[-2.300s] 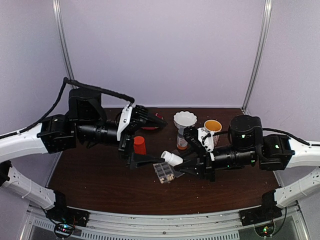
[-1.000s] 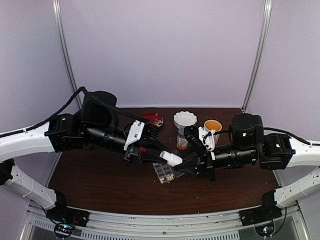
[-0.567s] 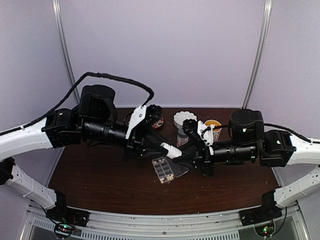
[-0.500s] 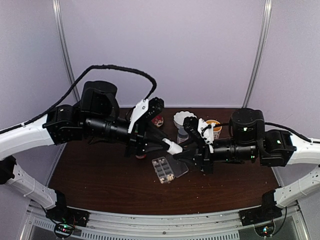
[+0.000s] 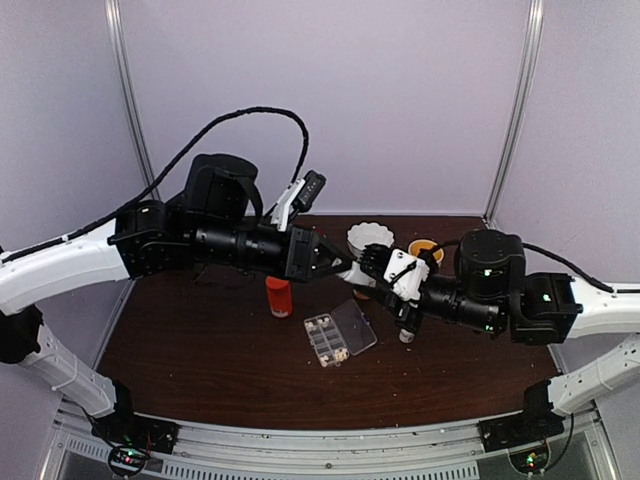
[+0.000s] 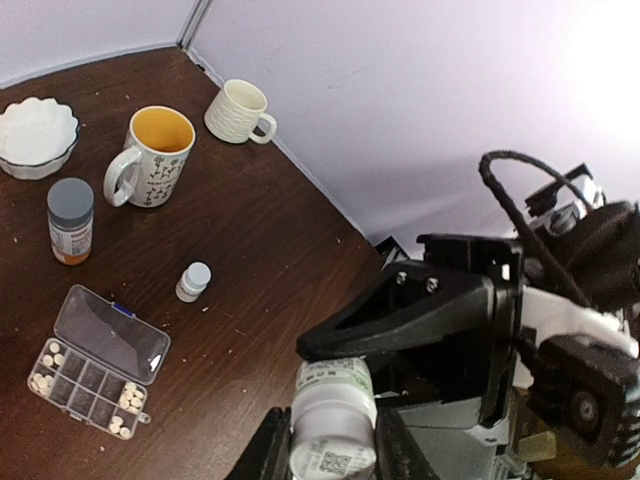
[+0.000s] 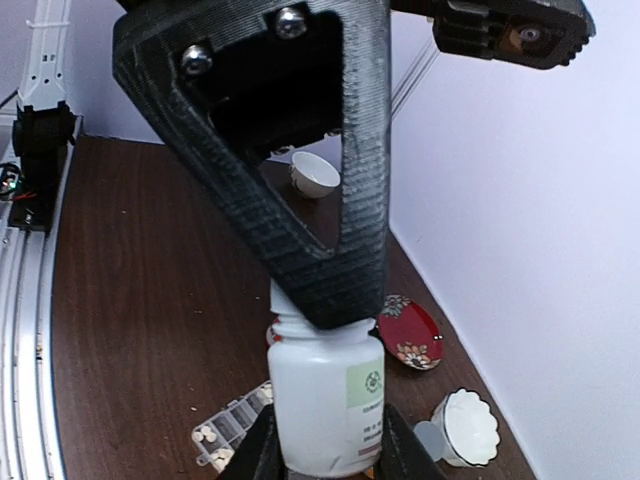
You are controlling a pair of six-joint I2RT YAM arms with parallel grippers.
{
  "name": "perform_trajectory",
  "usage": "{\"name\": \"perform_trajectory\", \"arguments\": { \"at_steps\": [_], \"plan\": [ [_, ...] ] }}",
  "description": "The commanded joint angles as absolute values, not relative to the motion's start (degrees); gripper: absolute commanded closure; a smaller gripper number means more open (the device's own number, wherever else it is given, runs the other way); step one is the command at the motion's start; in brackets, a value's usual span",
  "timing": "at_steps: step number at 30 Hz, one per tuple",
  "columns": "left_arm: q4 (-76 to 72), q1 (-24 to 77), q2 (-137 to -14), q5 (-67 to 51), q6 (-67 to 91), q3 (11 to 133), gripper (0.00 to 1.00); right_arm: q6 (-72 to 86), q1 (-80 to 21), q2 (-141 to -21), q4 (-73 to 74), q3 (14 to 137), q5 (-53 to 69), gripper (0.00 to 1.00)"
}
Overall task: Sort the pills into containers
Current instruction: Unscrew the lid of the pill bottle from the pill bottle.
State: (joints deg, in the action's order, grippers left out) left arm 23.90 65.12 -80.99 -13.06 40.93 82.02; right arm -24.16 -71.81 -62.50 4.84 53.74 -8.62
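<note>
One white bottle [image 7: 322, 400], tight in left end effector [image 6: 330, 452] and right end effector [image 7: 327, 455].

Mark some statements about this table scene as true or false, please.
1. The left gripper and the right gripper both grip one white bottle. True.
2. The pill box has its lid shut. False: the lid lies open beside the cells.
3. The grey-capped bottle lies on its side. False: it stands upright.
4. Some cells of the pill box hold pills. True.
</note>
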Motion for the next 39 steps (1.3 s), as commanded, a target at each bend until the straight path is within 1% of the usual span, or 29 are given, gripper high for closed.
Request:
{"name": "perform_trajectory", "arguments": {
  "at_steps": [1, 4, 10, 19, 23, 28, 32, 35, 39],
  "plan": [
    [7.38, 66.44, -80.52, -16.24, 55.91, 77.57, 1.00, -34.80, -72.97, -63.22, -4.15, 52.42, -17.91, 1.00],
    [2.65, 66.30, -79.79, -16.31, 60.88, 74.21, 1.00, -40.93, -73.93, -63.71, -7.56, 50.78, -22.70, 1.00],
    [-8.28, 66.11, -77.22, -12.70, 70.50, 67.13, 1.00, -53.52, -76.26, -64.03, -24.89, 43.62, -29.71, 1.00],
    [-20.43, 65.84, -77.92, -12.42, 85.03, 61.07, 1.00, -65.39, -77.53, -68.77, -39.10, 41.76, -36.64, 1.00],
    [-23.96, 65.78, -78.87, -13.67, 88.64, 60.09, 1.00, -70.10, -78.29, -71.10, -46.31, 39.70, -38.76, 1.00],
    [-28.69, 65.71, -78.47, -14.21, 93.51, 57.14, 1.00, -72.26, -78.71, -71.80, -47.79, 38.05, -39.55, 1.00],
    [-29.18, 65.68, -76.79, -13.78, 95.94, 54.53, 1.00, -72.83, -78.81, -72.14, -47.37, 37.38, -40.43, 1.00],
    [-25.79, 64.90, -74.30, -13.42, 94.70, 53.40, 1.00, -70.79, -78.79, -71.39, -47.06, 36.84, -40.86, 1.00],
    [-18.08, 63.50, -69.47, -10.57, 90.12, 52.61, 1.00, -62.35, -78.77, -68.23, -41.09, 36.61, -39.33, 1.00]
  ]
}}
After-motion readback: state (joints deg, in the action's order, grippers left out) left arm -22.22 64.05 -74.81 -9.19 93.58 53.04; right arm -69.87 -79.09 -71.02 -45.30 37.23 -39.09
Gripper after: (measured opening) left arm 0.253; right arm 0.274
